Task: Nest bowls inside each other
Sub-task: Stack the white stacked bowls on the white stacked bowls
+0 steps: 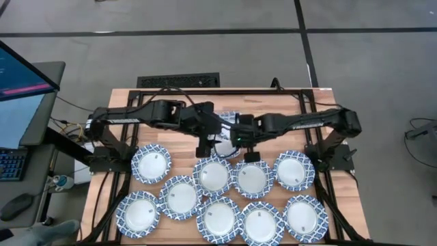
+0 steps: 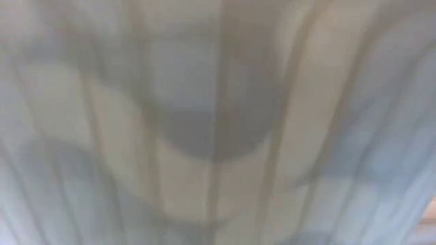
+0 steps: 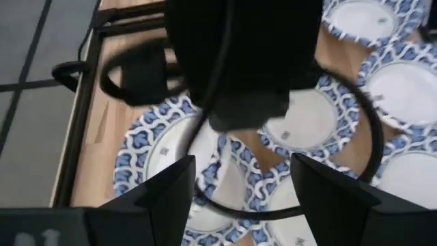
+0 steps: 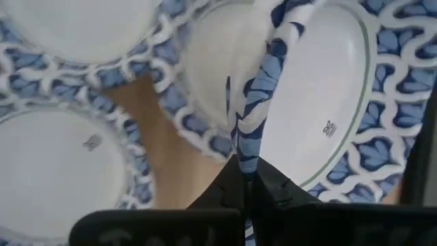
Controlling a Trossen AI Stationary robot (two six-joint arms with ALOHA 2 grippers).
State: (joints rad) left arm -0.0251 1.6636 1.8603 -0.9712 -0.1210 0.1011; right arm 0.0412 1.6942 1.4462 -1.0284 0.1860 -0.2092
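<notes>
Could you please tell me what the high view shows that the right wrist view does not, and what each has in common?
Only the high view shows both arms meeting over the wooden table, the left end effector, and the full spread of bowls in rows. Only the right wrist view shows the right end effector shut on a bowl rim, edge-on between its fingers. Both share the blue-patterned bowls lying on the wood.

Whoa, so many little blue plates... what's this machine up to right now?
Two robot arms work over a wooden table covered with small blue-and-white bowls. The right tool is shut on the rim of one bowl, holding it on edge over another near the middle of the table's far side. The left tool hangs open close by, holding nothing. Nine bowls lie singly in rows at the front, not yet nested.
</notes>
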